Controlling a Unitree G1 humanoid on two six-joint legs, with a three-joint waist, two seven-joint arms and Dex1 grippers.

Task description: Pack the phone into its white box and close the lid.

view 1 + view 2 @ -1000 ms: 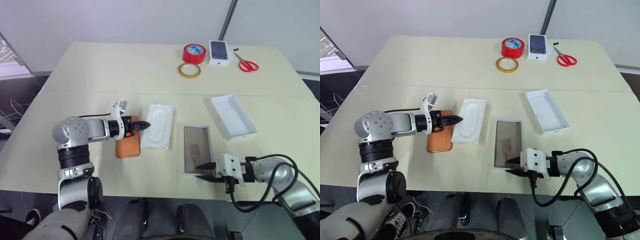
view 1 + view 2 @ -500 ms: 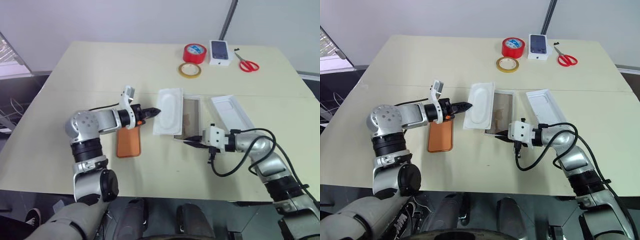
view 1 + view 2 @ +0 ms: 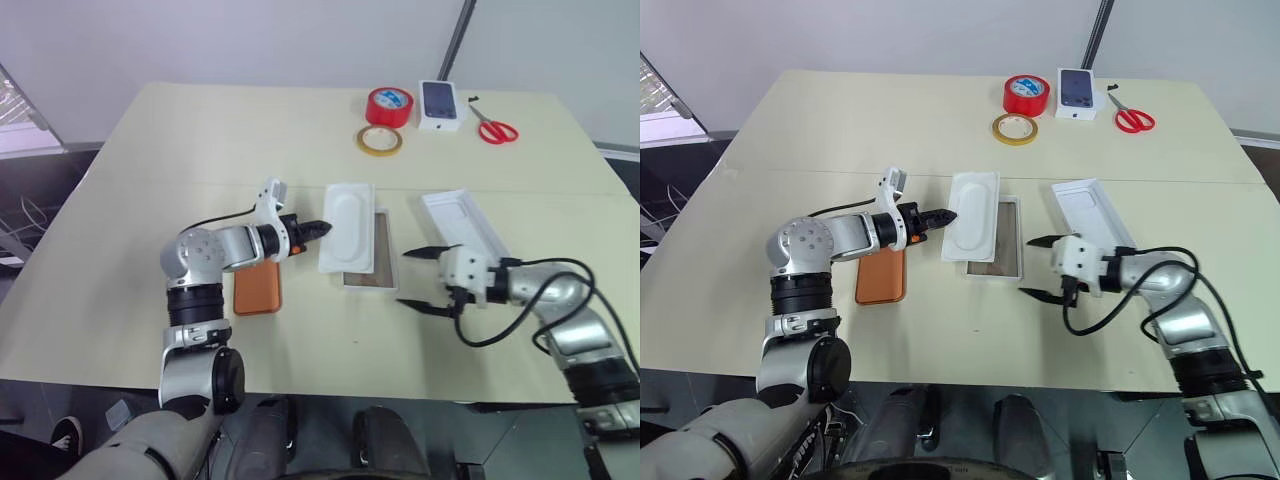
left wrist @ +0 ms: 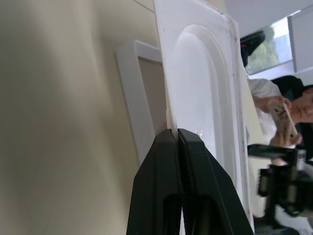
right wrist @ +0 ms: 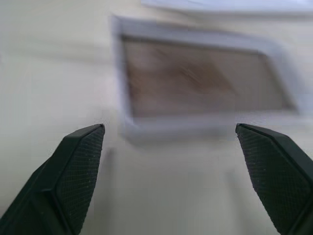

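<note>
The pale cream table (image 3: pixel 150 150) carries everything. The lid (image 3: pixel 466 232), a plain all-white tray with taller walls and a faint phone-shaped outline inside, lies open side up to the right of centre. The white box (image 3: pixel 372 262) sits at mid-table, a shallow white tray with a brownish-grey floor; its left part is covered by the thin white insert (image 3: pixel 346 226) with a rounded oval recess, which lies over the box's left rim. The phone (image 3: pixel 258 289), flat and copper-orange with rounded corners, lies on the table left of the box, partly under the left arm and apart from the box.

The left gripper (image 3: pixel 318 228) has its black fingers pressed together on the left edge of the insert; the left wrist view shows the thin edge pinched between the tips. The right gripper (image 3: pixel 422 279) hovers just right of the box with its fingers spread wide and nothing between them; the right wrist view looks past both fingers at the box's near end.

Along the far edge are a red tape roll (image 3: pixel 388 105), a flat yellowish tape ring (image 3: pixel 379 140), a small printed phone box (image 3: pixel 440 104) and red-handled scissors (image 3: pixel 493 127).
</note>
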